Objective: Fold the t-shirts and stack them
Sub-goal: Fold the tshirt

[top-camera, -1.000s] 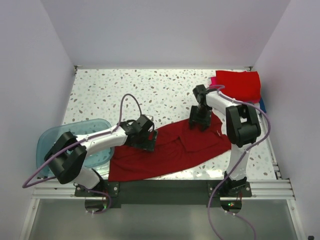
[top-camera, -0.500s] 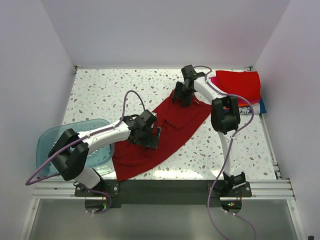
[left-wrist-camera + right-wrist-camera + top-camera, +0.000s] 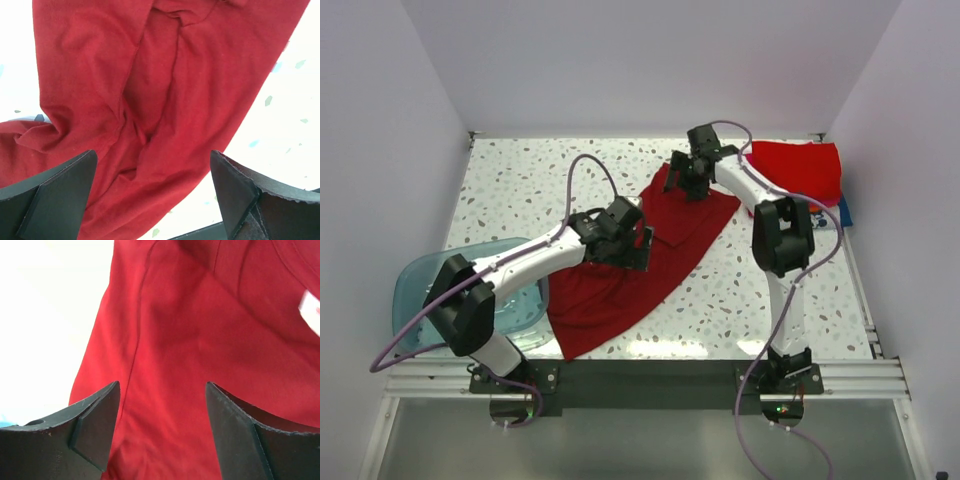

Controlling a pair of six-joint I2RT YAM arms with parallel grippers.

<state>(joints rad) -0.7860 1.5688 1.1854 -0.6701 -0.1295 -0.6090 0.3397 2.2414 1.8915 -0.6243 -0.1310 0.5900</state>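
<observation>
**Dark red shirt now on a diagonal, both grippers spread over it**

A second ago the dark red t-shirt (image 3: 680,235) lay broadly along the near edge of the table (image 3: 520,180), from left to right. Now it runs on a slant, from a near-left corner beside the blue tub (image 3: 420,285) up to a far tip near the back edge of the table. Over the last half second the left gripper (image 3: 638,247) has moved farther from its base. The cloth's far end has crept a little nearer the back wall.

The left gripper sits over the shirt's middle. Its fingers (image 3: 60,195) stand wide apart, with creased cloth lying below the gap and nothing pinched. The right gripper (image 3: 685,182) is over the far tip. Its fingers (image 3: 240,435) are also spread, with smooth cloth and a seam beneath.

The shirt's near corner lies close to the table's front edge and just beside the tub. Its right point comes near the folded stack (image 3: 800,165) in the far right corner, but I cannot tell if it touches. That stack has bright red on top, with a magenta edge showing. Speckled tabletop shows across the far left and again from the shirt's right hem out to the right side.
</observation>
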